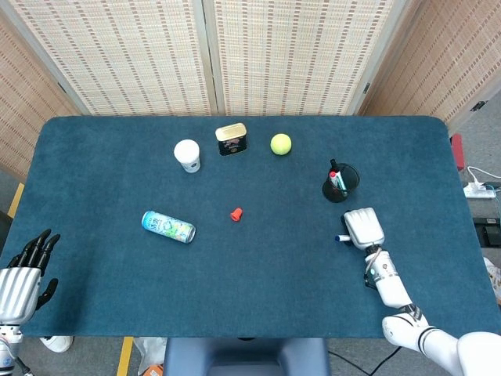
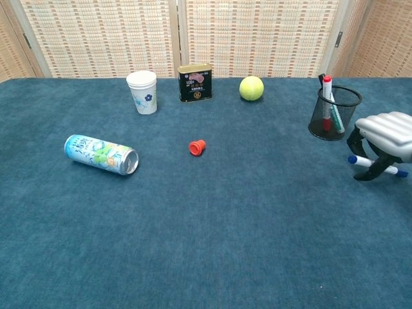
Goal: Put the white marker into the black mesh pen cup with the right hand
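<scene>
The white marker (image 2: 372, 165) with blue ends is held in the curled fingers of my right hand (image 2: 386, 138), lifted just off the cloth at the right edge of the chest view. From the head view only its blue tip (image 1: 342, 238) pokes out left of the right hand (image 1: 363, 228). The black mesh pen cup (image 2: 333, 112) stands upright just behind and left of that hand, with a red-capped pen and others inside; it also shows in the head view (image 1: 340, 182). My left hand (image 1: 22, 270) hangs off the table's near left corner, fingers apart and holding nothing.
On the blue table (image 1: 258, 258) lie a tipped drink can (image 1: 167, 226), a small red cap (image 1: 236, 214), a white paper cup (image 1: 187, 155), a dark tin (image 1: 231, 139) and a tennis ball (image 1: 280, 144). A power strip (image 1: 479, 190) lies beyond the right edge.
</scene>
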You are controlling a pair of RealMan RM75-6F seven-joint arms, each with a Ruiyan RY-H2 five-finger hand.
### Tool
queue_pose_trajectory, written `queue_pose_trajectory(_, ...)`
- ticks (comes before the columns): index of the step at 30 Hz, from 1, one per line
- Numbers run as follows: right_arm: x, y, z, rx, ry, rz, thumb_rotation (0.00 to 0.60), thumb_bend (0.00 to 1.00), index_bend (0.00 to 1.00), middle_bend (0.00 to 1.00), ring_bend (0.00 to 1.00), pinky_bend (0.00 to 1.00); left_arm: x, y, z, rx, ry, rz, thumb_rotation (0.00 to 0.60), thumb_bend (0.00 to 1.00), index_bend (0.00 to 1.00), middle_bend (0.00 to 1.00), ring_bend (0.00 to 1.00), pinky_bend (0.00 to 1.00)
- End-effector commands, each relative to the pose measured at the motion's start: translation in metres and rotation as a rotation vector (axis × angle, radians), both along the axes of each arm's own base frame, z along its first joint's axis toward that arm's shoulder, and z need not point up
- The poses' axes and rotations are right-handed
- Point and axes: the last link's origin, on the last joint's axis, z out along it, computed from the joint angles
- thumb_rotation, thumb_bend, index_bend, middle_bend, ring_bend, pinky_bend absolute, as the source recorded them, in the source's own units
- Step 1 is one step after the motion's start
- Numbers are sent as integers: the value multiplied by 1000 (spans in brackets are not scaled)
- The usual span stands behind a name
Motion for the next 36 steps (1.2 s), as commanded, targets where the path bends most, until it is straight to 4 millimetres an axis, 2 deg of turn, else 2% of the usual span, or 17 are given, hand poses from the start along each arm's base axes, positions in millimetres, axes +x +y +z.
queue_pose_trajectory(1,8,-4,8,-23,-11,21,600,46,845,605,691,992,0,0,0,-1,0,0,600,302,90,23,104,334)
queue_pose_trajectory(13,33,-13,24,-83,-46,62,600,46,845,605,690,992,0,0,1,0,-6,3,600,302,90,23,104,333)
queue_pose_trajectory(22,68,-28,39,-180,-162,140,600,46,845,606,690,992,-2,1,1,-3,-10,11,600,302,91,23,104,333)
queue_pose_trajectory(26,82,-35,46,-223,-266,147,600,46,845,605,691,992,-2,1,1,-2,-11,11,600,301,91,22,104,333)
queue_pose_trajectory(32,86,-47,55,-276,-366,138,600,46,845,606,691,992,-4,2,1,0,-11,17,600,302,91,23,104,333)
queue_pose_trajectory(36,85,-54,62,-312,-497,115,600,46,845,606,691,992,-5,2,2,3,-3,23,600,302,91,23,104,334)
